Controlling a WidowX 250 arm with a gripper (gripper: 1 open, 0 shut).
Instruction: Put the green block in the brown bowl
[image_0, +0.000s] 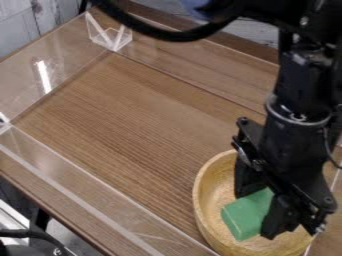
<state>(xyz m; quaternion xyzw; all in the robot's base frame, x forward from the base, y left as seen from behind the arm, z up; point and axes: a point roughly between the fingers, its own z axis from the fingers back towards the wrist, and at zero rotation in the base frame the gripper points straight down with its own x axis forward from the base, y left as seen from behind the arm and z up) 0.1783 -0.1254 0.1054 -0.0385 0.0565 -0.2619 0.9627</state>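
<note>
A black, many-jointed robot gripper (267, 190), fingers closed on a matte green rectangular block (246, 214), holds it tilted over the round, pale-grained wooden bowl (210, 187) at five o'clock on the smooth wood-grain table (127, 125), apparently positioned for release inside the thick rim.

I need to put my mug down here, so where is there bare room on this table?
The wooden tabletop is bare from the clear plastic stand at the far left down to the bowl. It is crowded at the near right, where the gripper and green block fill the bowl.
</note>
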